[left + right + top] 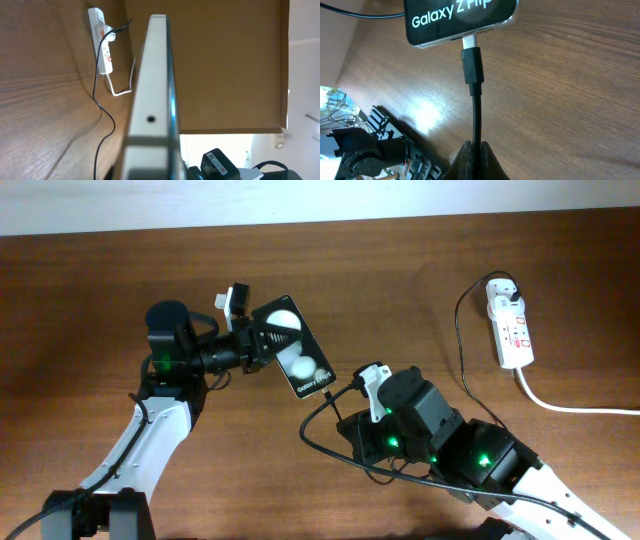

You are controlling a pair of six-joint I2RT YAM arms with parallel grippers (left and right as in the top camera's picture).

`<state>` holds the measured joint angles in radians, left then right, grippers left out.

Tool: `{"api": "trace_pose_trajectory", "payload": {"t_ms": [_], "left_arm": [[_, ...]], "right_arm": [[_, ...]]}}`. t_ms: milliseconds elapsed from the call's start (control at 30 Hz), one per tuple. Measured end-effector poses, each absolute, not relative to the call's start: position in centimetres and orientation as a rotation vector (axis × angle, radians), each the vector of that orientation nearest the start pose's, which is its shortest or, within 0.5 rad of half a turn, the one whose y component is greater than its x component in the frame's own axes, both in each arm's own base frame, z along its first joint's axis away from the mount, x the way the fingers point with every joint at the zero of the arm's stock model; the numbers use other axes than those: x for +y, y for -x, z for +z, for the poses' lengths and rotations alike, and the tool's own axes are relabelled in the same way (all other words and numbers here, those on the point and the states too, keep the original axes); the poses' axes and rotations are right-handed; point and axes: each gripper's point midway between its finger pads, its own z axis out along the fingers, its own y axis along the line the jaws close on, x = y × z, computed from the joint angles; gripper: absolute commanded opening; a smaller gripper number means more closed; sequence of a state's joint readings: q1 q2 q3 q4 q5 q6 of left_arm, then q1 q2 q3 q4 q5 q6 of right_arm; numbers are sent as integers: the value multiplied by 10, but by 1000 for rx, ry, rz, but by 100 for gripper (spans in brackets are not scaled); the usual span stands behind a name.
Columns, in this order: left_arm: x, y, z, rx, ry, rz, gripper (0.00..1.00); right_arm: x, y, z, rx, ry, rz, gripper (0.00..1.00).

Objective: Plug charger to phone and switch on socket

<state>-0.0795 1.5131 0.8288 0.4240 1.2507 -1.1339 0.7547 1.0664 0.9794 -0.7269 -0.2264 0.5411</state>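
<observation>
My left gripper [258,340] is shut on the phone [300,358], a black handset with two white round spots, and holds it tilted above the table. The left wrist view shows only its silver edge [152,90]. My right gripper [474,157] is shut on the charger's black cable [476,115] just behind the plug [472,65]. The plug's metal tip sits at the port in the phone's end marked "Galaxy Z Flip" [455,15], with a little metal showing. The white socket [511,330] lies at the far right with the white adapter [500,288] plugged into it.
The black cable [462,350] runs from the adapter down the table and loops under my right arm [440,440]. The socket's thick white cord [570,406] trails off to the right edge. The socket also shows in the left wrist view [103,50].
</observation>
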Motion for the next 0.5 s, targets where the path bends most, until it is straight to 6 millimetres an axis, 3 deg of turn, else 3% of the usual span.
{"api": "trace_pose_trajectory", "payload": {"t_ms": [500], "left_arm": [[-191, -342, 236, 2136, 84, -1935, 0]], "right_arm": [[242, -195, 209, 2516, 399, 870, 4]]}}
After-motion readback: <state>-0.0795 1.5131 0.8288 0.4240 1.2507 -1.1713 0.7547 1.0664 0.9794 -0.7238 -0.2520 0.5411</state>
